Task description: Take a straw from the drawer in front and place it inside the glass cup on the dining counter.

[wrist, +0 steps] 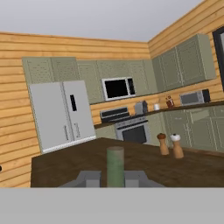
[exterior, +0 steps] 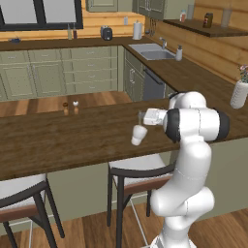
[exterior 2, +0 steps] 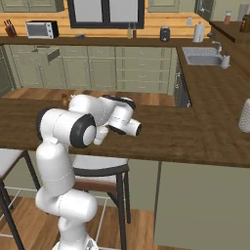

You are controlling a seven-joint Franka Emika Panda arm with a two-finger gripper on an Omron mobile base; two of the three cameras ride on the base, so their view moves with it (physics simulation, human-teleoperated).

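My gripper hovers over the dining counter, pointing sideways, shut on the straw. The straw stands upright between the fingertips; in the hand view it is a pale greenish stick rising from the gripper. Just below the hand sits the glass cup, a small whitish tumbler that looks slightly tilted; I cannot tell whether the straw's lower end reaches into it. The drawer stands pulled out among the far cabinets, under the microwave.
Two tiny shakers stand on the far side of the counter, to the left of the cup. Stools are tucked under the counter's near edge. A white vase stands at the right end. The sink lies beyond.
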